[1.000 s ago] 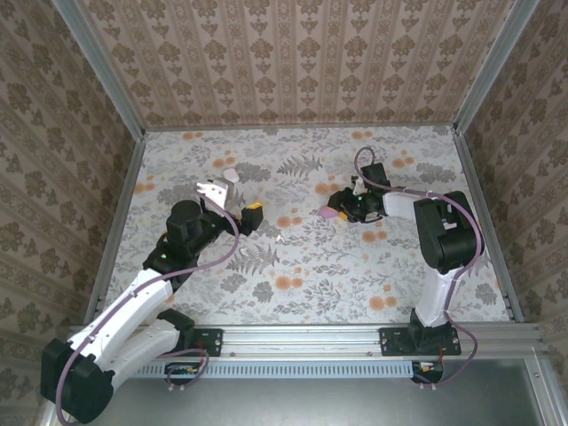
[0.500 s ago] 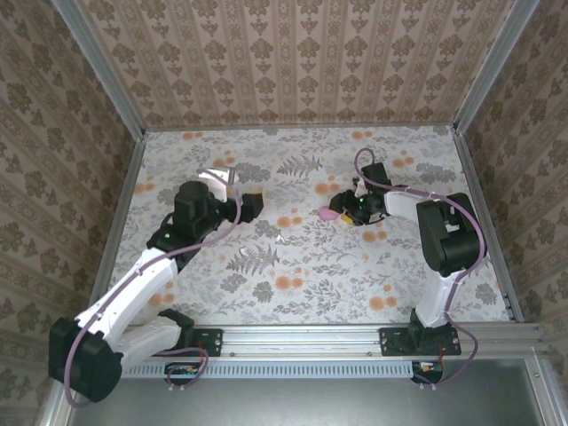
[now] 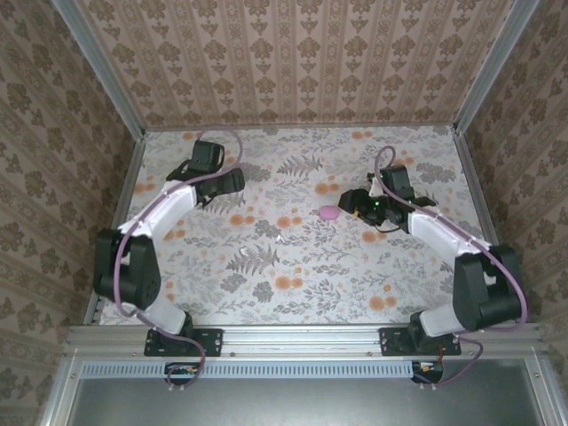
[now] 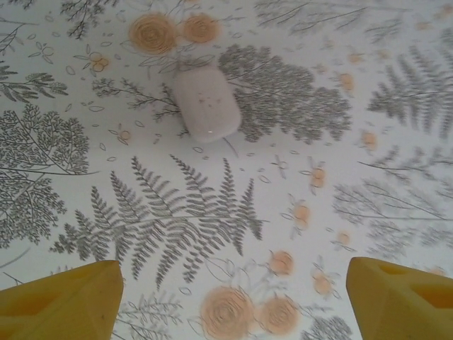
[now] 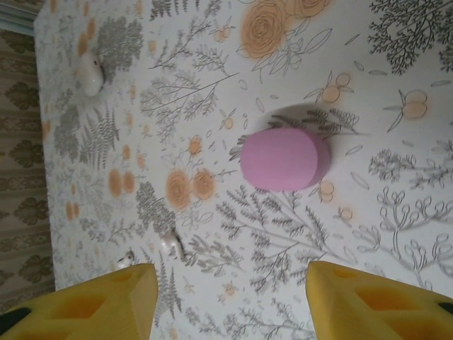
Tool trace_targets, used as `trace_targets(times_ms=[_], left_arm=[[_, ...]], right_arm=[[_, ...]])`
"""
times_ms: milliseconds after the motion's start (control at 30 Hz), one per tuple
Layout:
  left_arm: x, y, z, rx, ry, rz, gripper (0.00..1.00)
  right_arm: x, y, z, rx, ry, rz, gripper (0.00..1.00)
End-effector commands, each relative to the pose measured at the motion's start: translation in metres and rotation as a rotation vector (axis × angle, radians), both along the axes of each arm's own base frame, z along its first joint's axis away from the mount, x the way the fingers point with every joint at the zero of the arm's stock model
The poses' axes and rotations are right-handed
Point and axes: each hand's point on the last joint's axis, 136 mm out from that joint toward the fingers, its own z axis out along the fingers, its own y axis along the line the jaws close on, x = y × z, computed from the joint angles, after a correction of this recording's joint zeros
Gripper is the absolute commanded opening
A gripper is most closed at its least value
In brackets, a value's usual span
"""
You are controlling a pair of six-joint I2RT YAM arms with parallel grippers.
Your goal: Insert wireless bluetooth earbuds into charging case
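A pale white charging case (image 4: pixel 207 104) lies shut on the floral table, ahead of my left gripper (image 4: pixel 233 304), whose yellow fingers stand wide apart with nothing between them. In the top view the left gripper (image 3: pixel 235 180) is at the back left. A pink charging case (image 5: pixel 284 159) lies shut on the cloth just ahead of my right gripper (image 5: pixel 230 301), open and empty. From above, the pink case (image 3: pixel 328 212) is a little left of the right gripper (image 3: pixel 349 202). Two tiny pale earbuds (image 5: pixel 170 243) lie loose near the right gripper's left finger. One earbud (image 3: pixel 280 238) shows mid-table.
The floral table (image 3: pixel 311 275) is boxed in by wallpapered walls with metal rails at the left (image 3: pixel 120 213) and right (image 3: pixel 479 213). The white case (image 5: pixel 90 73) also shows far off in the right wrist view. Open cloth spreads across the near half.
The left arm has swung from mid-table out to the back left, over the white case. The right gripper has drawn back to the right from the pink case and opened wider.
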Motion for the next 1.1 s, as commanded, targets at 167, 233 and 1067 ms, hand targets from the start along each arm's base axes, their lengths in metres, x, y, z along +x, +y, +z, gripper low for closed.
trace_targets(times_ms=[167,233,1067], left_arm=[[0.047,0.023,-0.043,0.145,0.174,0.078,0.80],[0.057,0.022,-0.050,0.162,0.205,0.087,0.78],[0.107,0.004,-0.112,0.165,0.323,0.085,0.64]], right_arm=[[-0.046,-0.010,0.033,0.009,-0.051,-0.024,0.60],[-0.051,-0.013,0.039,0.005,-0.070,-0.035,0.60],[-0.072,-0.021,0.042,0.008,-0.074,-0.064,0.61]])
